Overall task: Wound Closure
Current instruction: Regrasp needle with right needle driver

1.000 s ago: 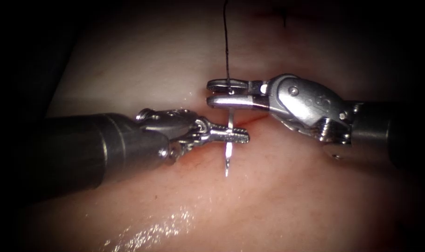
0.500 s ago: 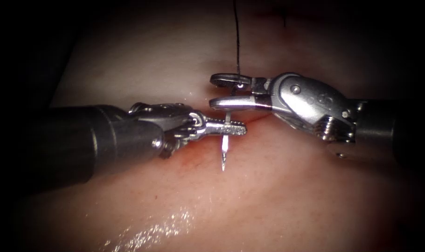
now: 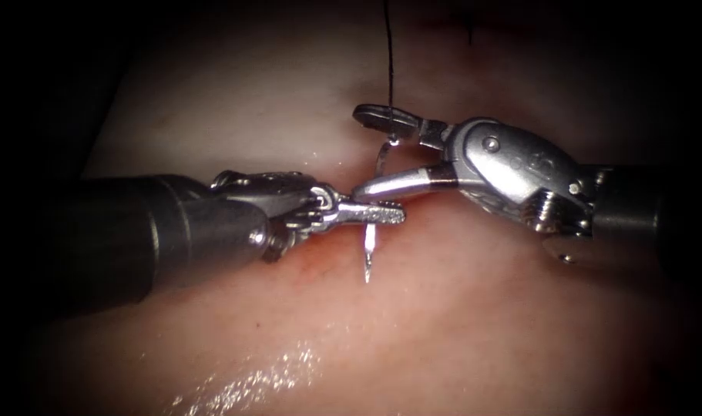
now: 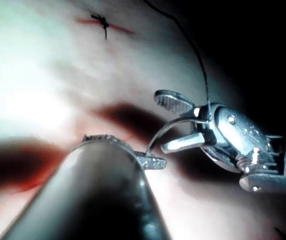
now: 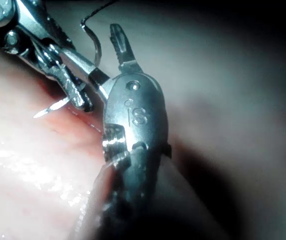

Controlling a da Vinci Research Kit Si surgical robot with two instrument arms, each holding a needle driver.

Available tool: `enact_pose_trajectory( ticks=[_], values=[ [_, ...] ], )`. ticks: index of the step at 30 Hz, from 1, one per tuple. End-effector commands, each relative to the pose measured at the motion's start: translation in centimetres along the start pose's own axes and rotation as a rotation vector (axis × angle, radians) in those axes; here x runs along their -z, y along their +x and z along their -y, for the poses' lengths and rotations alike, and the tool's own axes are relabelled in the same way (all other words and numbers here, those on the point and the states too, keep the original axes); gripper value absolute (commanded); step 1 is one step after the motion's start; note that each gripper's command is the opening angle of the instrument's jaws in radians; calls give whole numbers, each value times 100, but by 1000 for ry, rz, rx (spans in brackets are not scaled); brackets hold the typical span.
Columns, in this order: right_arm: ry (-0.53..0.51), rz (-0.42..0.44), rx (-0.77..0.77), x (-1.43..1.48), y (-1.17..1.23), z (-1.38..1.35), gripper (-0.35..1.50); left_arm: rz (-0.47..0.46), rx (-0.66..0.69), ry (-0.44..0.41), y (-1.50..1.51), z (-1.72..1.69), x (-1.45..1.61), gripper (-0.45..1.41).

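My left tool (image 3: 381,212) comes in from the left, shut on the curved needle (image 3: 370,250) a short way behind its point. The point hangs free just above the tissue (image 3: 481,308), on the near side of the cut (image 3: 420,199). The needle's rear half arcs up between the open jaws of my right tool (image 3: 360,152), which hold nothing. Black thread (image 3: 389,62) rises from the needle's tail. In the left wrist view the needle (image 4: 163,132) curves from my left tool (image 4: 150,160) up into the open right tool (image 4: 162,122). The right wrist view shows the needle point (image 5: 45,111) bare.
A tied stitch (image 4: 102,22) with short dark ends sits on a separate cut further back, also seen in the endoscope view as a knot (image 3: 470,31). Red fluid (image 3: 312,262) stains the tissue under the left tool. Wet glare (image 3: 250,381) lies on the near tissue.
My right tool's jaws have opened and let go of the needle's tail end. The left tool keeps its grip, and it and the needle have shifted slightly left.
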Motion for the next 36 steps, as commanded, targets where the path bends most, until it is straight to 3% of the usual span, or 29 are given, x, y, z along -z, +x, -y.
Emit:
enact_pose_trajectory(
  ticks=[1, 10, 19, 20, 21, 22, 23, 32, 33, 34, 35, 36],
  values=[
    [-1, -13, -23, -10, -3, 0, 83, 2, -13, 0, 2, 4, -7, -45],
    [-41, 0, -69, -10, -4, 0, 74, 3, -72, -11, 2, 5, -6, -45],
    [-38, 3, -83, -8, -7, 3, 46, -7, -78, -17, 3, 5, -6, -45],
    [-38, 3, -88, -8, -7, 3, 36, -10, -78, -18, 3, 5, -6, -45],
    [-38, 3, -94, -8, -7, 4, 10, -10, -78, -18, 3, 5, -6, -45],
    [-37, 3, -106, -7, -7, 4, -28, -10, -78, -18, 3, 4, -6, -45],
    [-39, 6, -124, -6, -7, 3, -35, -10, -78, -18, 2, 4, -6, -45],
    [-27, 53, -150, -3, -4, 0, -35, -7, -131, -20, 2, 3, -6, -45],
    [-27, 56, -150, -2, -4, 0, -35, -15, -195, -12, 3, 3, -6, -35],
    [-26, 56, -150, -2, -4, -1, -35, -33, -265, 11, 5, 3, -6, 14],
    [-26, 56, -150, -2, -4, -1, -35, -58, -346, 49, 7, 4, -6, 46],
    [-26, 57, -150, -2, -4, -1, -35, -103, -431, 120, 8, 5, -6, 64]
  ],
)
